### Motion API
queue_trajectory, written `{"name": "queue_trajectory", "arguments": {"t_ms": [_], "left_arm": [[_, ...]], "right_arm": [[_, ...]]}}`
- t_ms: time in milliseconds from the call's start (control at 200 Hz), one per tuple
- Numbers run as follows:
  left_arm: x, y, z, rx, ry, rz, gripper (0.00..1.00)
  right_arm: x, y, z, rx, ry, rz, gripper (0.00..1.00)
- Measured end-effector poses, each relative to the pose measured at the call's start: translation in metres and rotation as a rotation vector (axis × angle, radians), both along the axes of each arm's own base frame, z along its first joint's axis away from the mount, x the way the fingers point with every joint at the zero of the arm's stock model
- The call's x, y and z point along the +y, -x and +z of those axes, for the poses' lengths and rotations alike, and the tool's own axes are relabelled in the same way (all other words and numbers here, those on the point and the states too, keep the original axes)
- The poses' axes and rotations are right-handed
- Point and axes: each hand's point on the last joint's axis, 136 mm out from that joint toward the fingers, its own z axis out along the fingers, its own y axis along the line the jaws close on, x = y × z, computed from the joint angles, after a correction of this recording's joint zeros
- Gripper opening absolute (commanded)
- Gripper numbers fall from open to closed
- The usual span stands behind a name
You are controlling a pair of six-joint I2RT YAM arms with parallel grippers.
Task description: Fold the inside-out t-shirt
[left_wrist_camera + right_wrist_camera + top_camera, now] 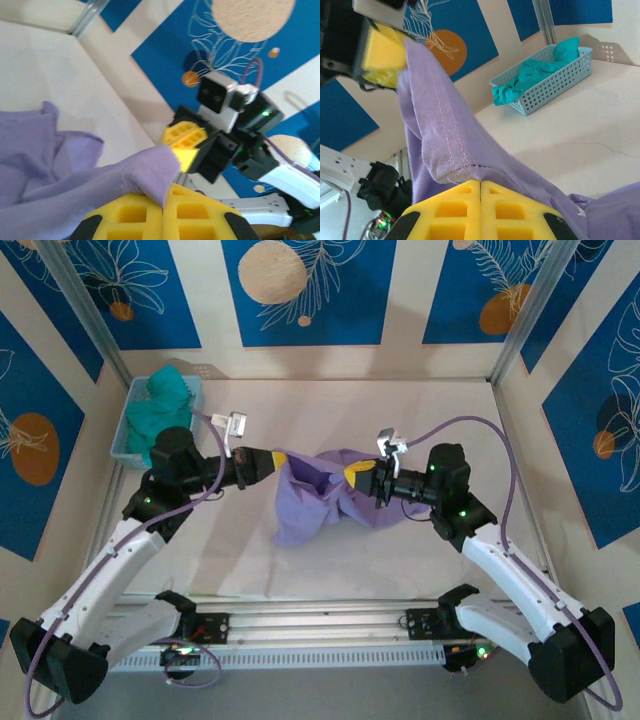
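Left tool (276, 459), right tool (349, 475) clamped tight on t-shirt (315, 505) edge; rest droops bunched, shape unreadable.

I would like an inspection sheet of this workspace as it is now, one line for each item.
Surface: pale, flat table.
Job's things: lavender t-shirt, bunched and not folded, one edge stretched between the grippers.
Clutter: teal garment in a light blue basket, far left corner.
Grippers: left gripper and right gripper, both shut on the t-shirt's edge.
Cables: purple cable arcs over the right arm, apart from the cloth.
Surroundings: blue patterned wall panels, metal frame posts.
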Motion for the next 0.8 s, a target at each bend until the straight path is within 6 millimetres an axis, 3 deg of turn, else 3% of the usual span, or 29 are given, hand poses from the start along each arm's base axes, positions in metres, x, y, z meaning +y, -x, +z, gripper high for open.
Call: {"name": "queue_trajectory", "arguments": {"t_ms": [195,310,420,510,800], "left_arm": [[0.014,-0.013,-0.035,0.009,-0.151,0.104,0.00],[0.016,-0.016,-0.045,-0.028,-0.219,0.128,0.10],[0.015,-0.016,-0.056,-0.086,-0.299,0.136,0.32],[0.014,-0.014,-0.065,-0.144,-0.377,0.145,0.44],[0.018,-0.009,-0.067,-0.427,-0.594,0.177,0.61]], "right_arm": [[0.003,0.007,0.008,0.052,-0.093,0.069,0.00],[0.014,0.009,0.008,0.079,-0.118,0.129,0.00],[0.024,0.011,0.000,0.114,-0.110,0.177,0.00],[0.028,0.012,0.002,0.128,-0.100,0.203,0.00],[0.030,0.021,0.027,0.080,-0.055,0.280,0.00]]}}
